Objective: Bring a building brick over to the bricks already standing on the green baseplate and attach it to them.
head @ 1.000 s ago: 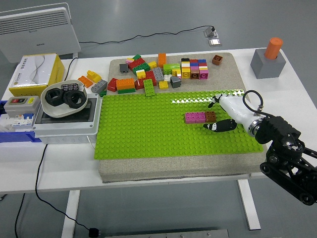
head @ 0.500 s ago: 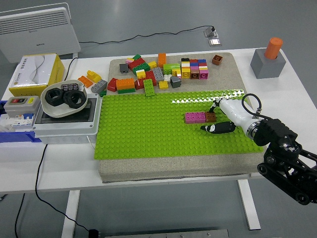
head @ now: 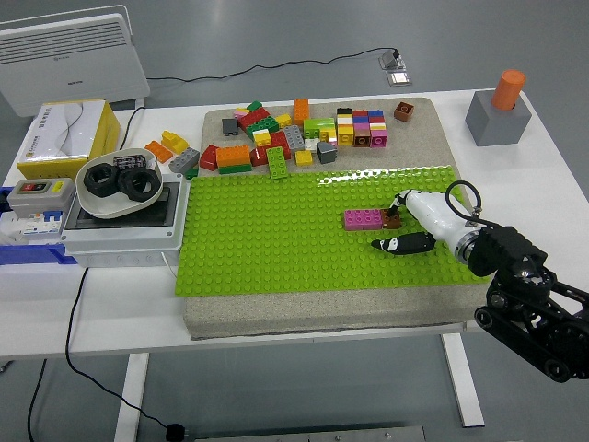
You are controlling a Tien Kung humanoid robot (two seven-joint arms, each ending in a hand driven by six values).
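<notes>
White table, green baseplate [head: 276,239]: my right hand [head: 405,221] has moved down, fingers open, one fingertip on the brown brick [head: 392,218] beside the pink bricks [head: 363,218], so I judge it nearly joined

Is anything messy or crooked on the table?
Yes, a little. The loose bricks behind the green baseplate lie jumbled, and a few orange and yellow ones have strayed off the mat onto the white table. The pink and brown bricks by the right robot hand sit in a straight row.
</notes>
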